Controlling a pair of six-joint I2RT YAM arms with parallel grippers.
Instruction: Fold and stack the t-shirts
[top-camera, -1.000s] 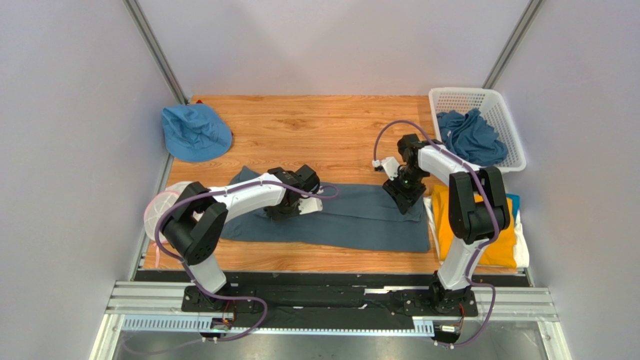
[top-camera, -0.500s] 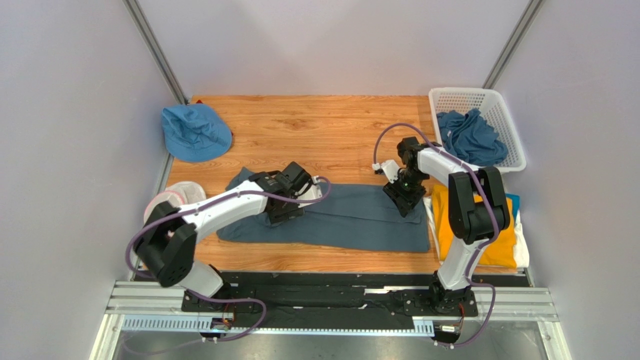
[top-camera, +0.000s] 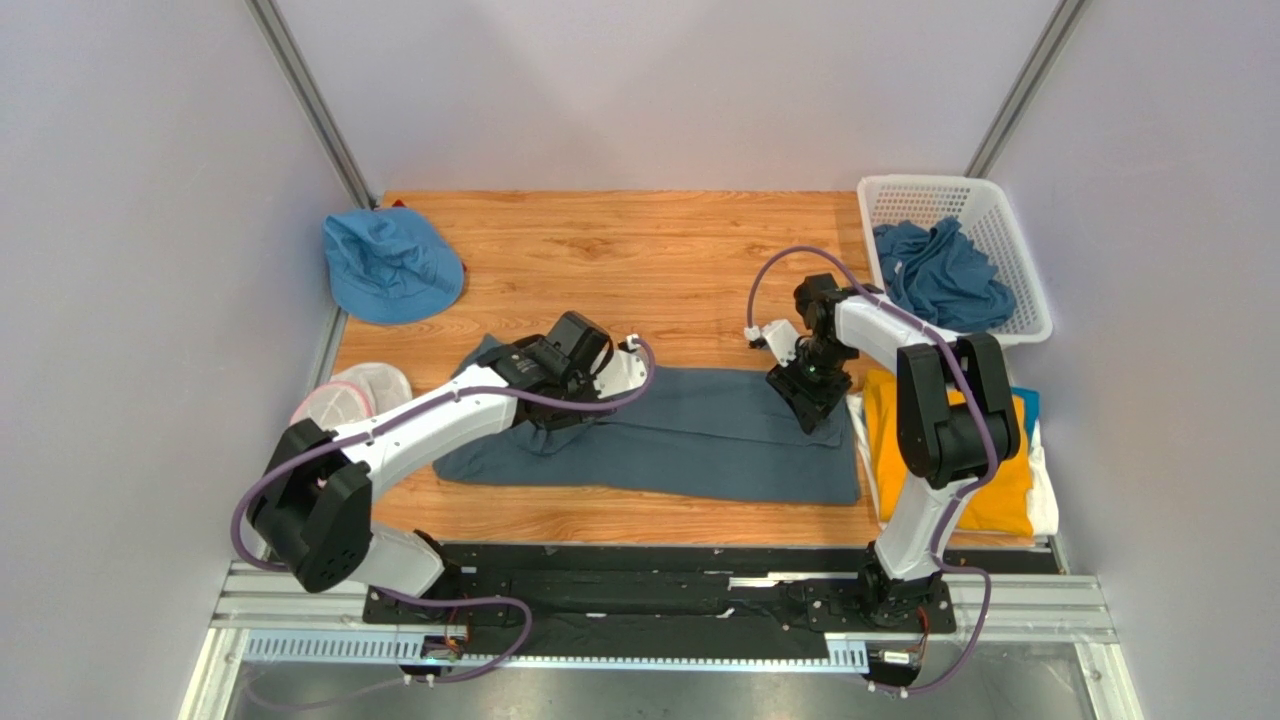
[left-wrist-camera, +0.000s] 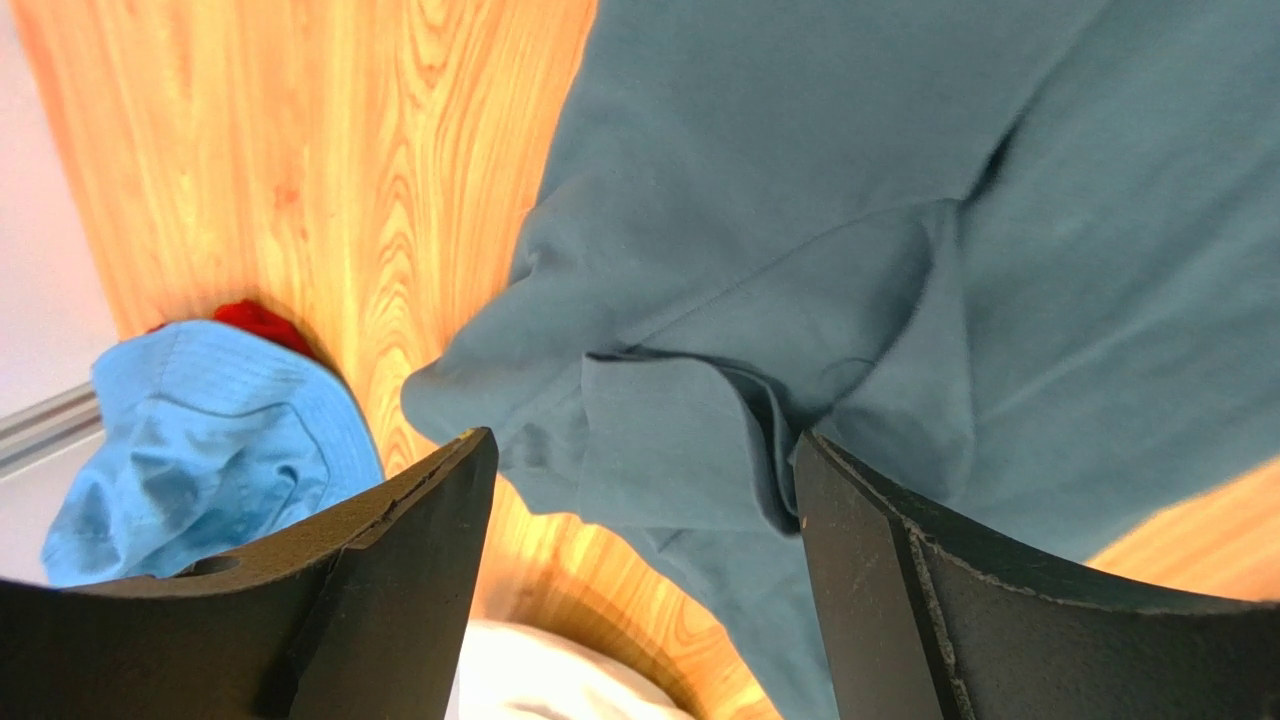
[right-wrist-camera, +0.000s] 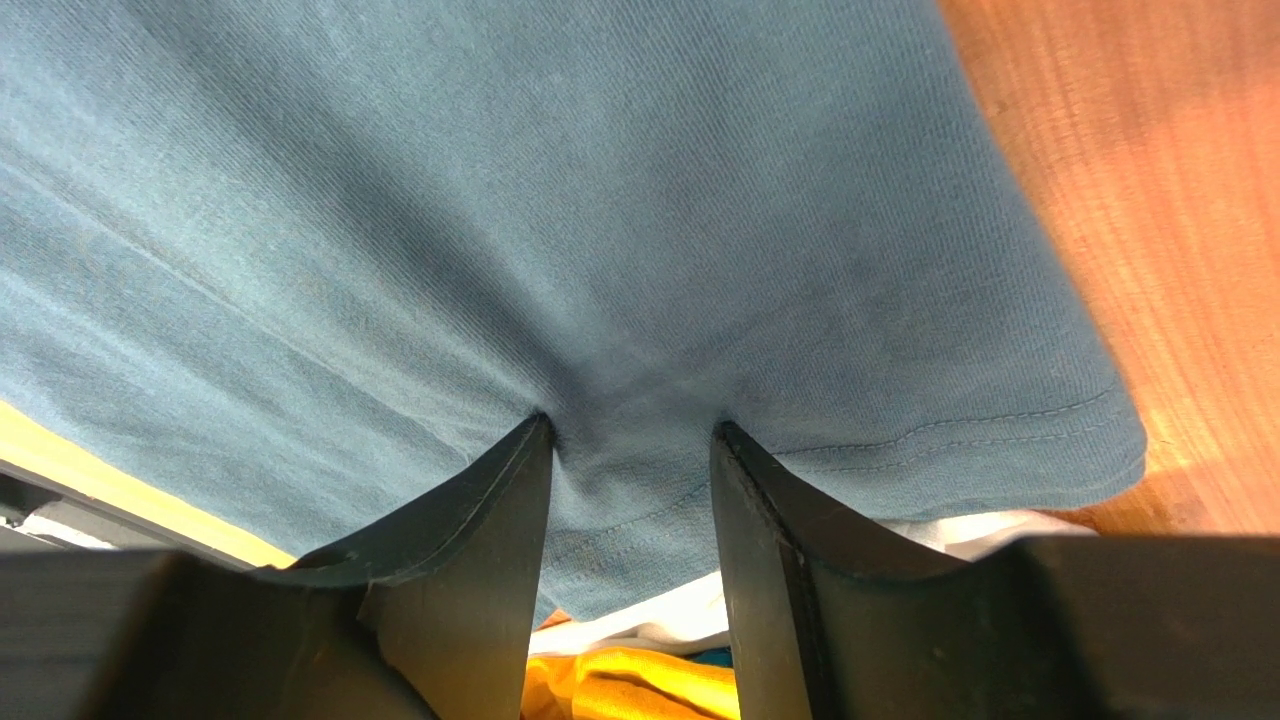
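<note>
A dark slate-blue t-shirt (top-camera: 691, 435) lies folded into a long band across the wooden table. My left gripper (top-camera: 559, 405) hovers over its left end, jaws wide open and empty; the left wrist view shows a rumpled sleeve (left-wrist-camera: 676, 450) below the left gripper (left-wrist-camera: 643, 443). My right gripper (top-camera: 815, 405) stands on the shirt's right end. In the right wrist view the right gripper (right-wrist-camera: 631, 428) is partly open, both tips pressing into the shirt (right-wrist-camera: 526, 195). A mustard-yellow t-shirt (top-camera: 992, 480) tops a stack at the right, over a white one (right-wrist-camera: 661, 615).
A white basket (top-camera: 962, 195) at the back right holds more slate-blue t-shirts (top-camera: 939, 278). A bright blue hat (top-camera: 391, 263) lies at the back left. The white mesh pouch (top-camera: 349, 402) sits at the left table edge, beside the shirt's left end.
My left gripper has opened and let go of the cloth, and it has risen slightly while the arm's elbow swung out to the left. The right gripper has hardly moved.
</note>
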